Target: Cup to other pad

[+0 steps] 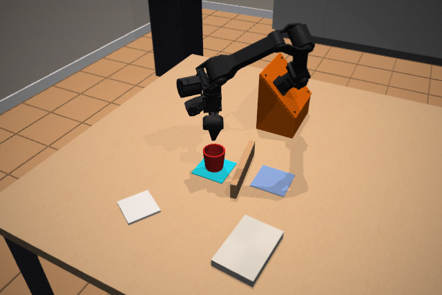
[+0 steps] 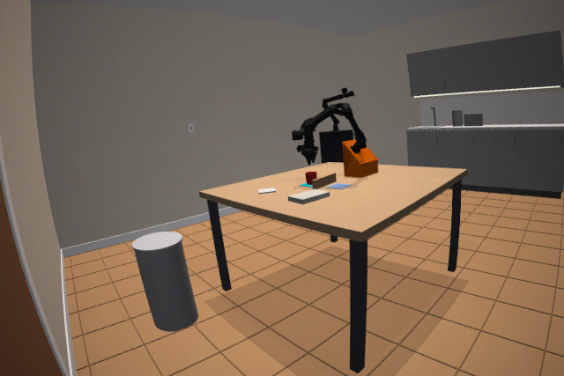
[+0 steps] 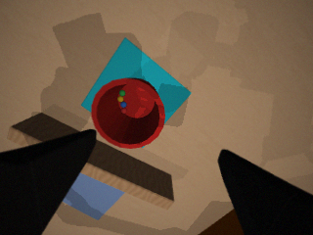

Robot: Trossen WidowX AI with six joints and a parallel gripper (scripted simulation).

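The cup [image 1: 214,157] stands upright on the cyan pad [image 1: 213,172], on the side of the wooden bar [image 1: 242,168] away from the blue pad [image 1: 272,179]. It is a red, tapered vessel, wider at the rim than at the base, with a plain wall and no handle. In the wrist view four small marbles [image 3: 121,99], green, yellow, blue and red, lie together on the floor of the cup. None lies outside it that I can see.

My gripper [image 1: 213,130] hangs directly above the cup, apart from the rim. My jaws stand almost fully open and hold nothing.

Step in hand, as I judge it: withdrawal after release, if the cyan pad is the target. I cannot confirm from this moment which pad is the target.

Procedure:
1. Rise straight up from the cup. Do not sweep sideways while my fingertips are at rim height.
2. Keep the jaws wide, so neither finger touches the rim.
3. Stay clear of the wooden bar beside the cup.
4. Check that the cup's base sits wholly on the cyan pad.
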